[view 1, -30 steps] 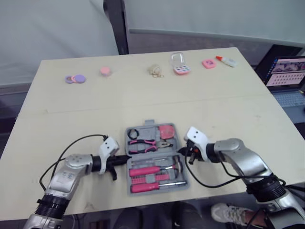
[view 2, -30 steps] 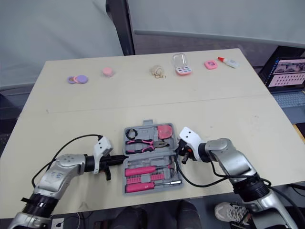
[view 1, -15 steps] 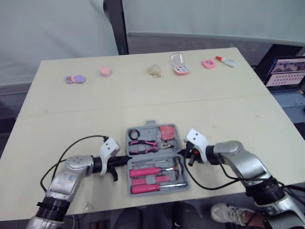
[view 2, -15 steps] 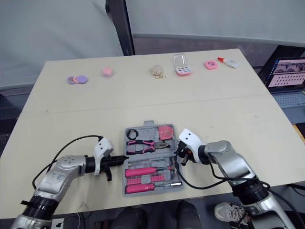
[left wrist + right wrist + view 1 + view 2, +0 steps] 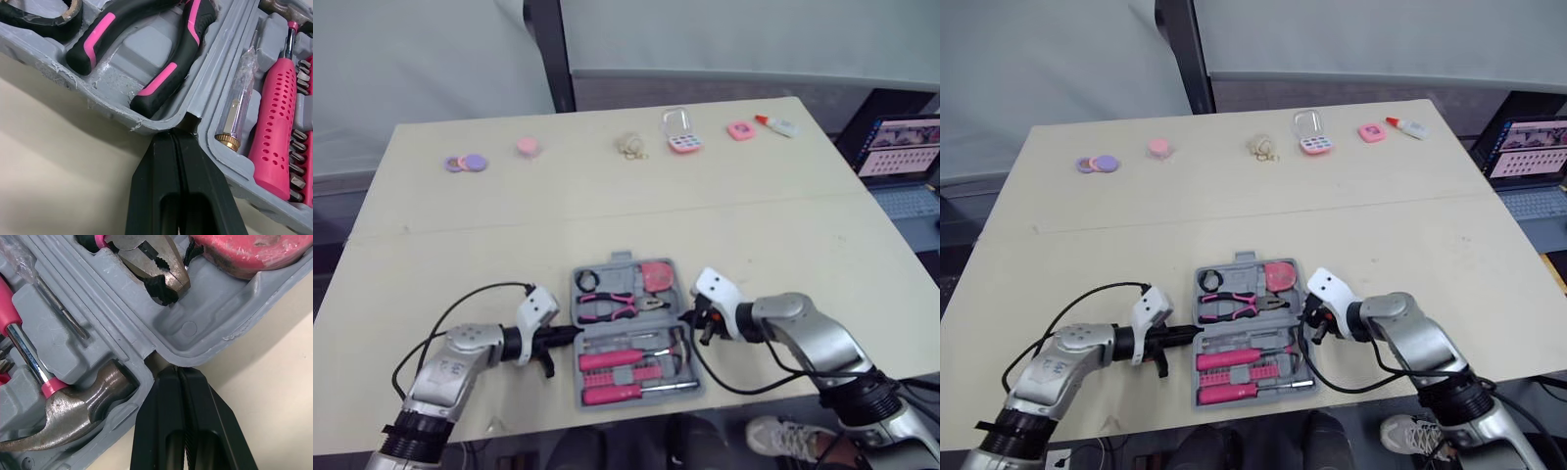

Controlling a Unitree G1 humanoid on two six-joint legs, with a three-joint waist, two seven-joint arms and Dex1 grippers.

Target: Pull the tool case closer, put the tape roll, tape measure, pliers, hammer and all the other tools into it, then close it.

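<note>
The grey tool case (image 5: 624, 261) lies open near the table's front edge. In its far half are the black tape roll (image 5: 586, 278), the pink-handled pliers (image 5: 610, 305) and the pink tape measure (image 5: 656, 274). The near half holds the hammer (image 5: 73, 418), a pink screwdriver (image 5: 617, 394) and bits. My left gripper (image 5: 570, 333) is shut, its tips pressed into the hinge notch on the case's left side (image 5: 177, 137). My right gripper (image 5: 689, 315) is shut too, its tips in the hinge notch on the right side (image 5: 170, 371).
Along the table's far edge lie purple discs (image 5: 466, 163), a pink round piece (image 5: 527, 146), a beige clump (image 5: 630, 146), a clear-lidded pink box (image 5: 680, 132), a pink item (image 5: 739, 130) and a glue tube (image 5: 775, 124). A laptop (image 5: 901, 147) stands off the right side.
The case has slid slightly toward the table's front edge, and both shut grippers have moved with it at its sides.
</note>
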